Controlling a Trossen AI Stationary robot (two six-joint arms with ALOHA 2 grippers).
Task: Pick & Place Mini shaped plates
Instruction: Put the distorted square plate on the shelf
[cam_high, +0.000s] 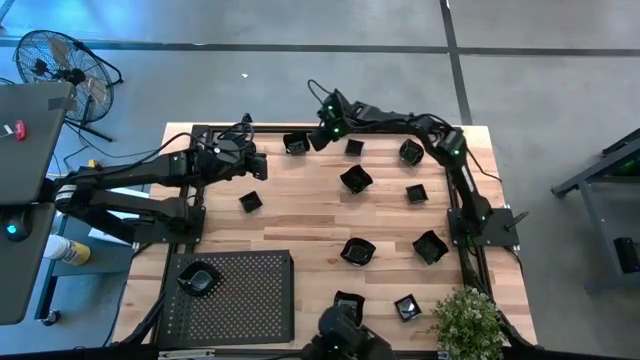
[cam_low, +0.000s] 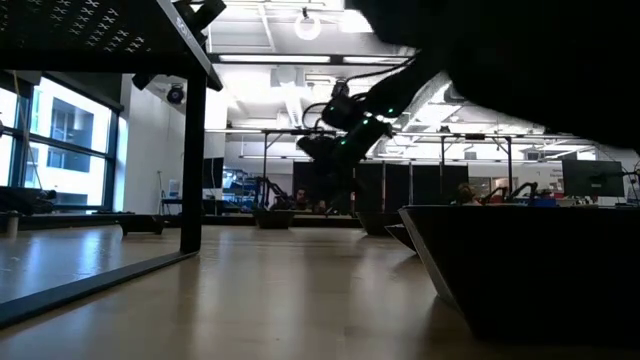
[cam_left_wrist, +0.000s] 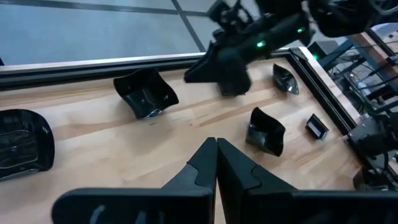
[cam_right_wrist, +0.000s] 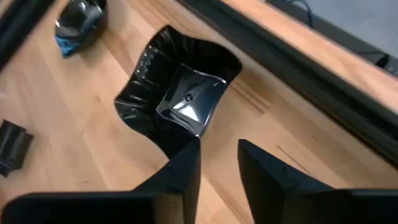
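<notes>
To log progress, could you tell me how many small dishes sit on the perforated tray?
1. A single black dish sits at the left end of the tray, seen from above; nothing on it looks hidden.

Low view: my right arm (cam_low: 350, 125) hangs mid-frame above the wooden table (cam_low: 250, 300), green lights lit. 1 dark plate (cam_low: 530, 265) looms close at right. Perforated tray (cam_low: 100, 30) overhead left.
</notes>
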